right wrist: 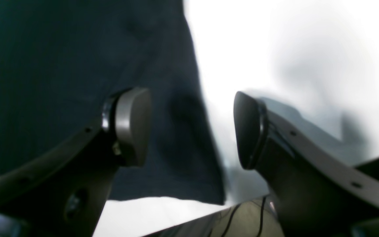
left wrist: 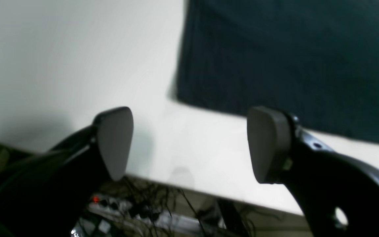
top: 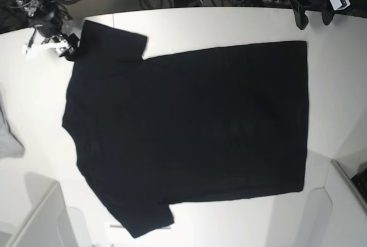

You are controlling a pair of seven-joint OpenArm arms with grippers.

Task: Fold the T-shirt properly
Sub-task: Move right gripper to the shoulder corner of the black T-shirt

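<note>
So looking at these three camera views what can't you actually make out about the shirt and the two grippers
- T-shirt print: base view shows only a plain black side; the other side faces the table.
- Right gripper: small in base view, dark against the sleeve, so contact is unclear.
- Left gripper: left wrist view is blurred, with the shirt cut off by the frame edge.
- Grey cloth: cut off by the base view's left edge.

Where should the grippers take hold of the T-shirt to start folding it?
The T-shirt lies flat, plain side up. Probably pinch the far long edge, at the sleeve and the hem corner, coming from the table edge where both open grippers already are.
</note>
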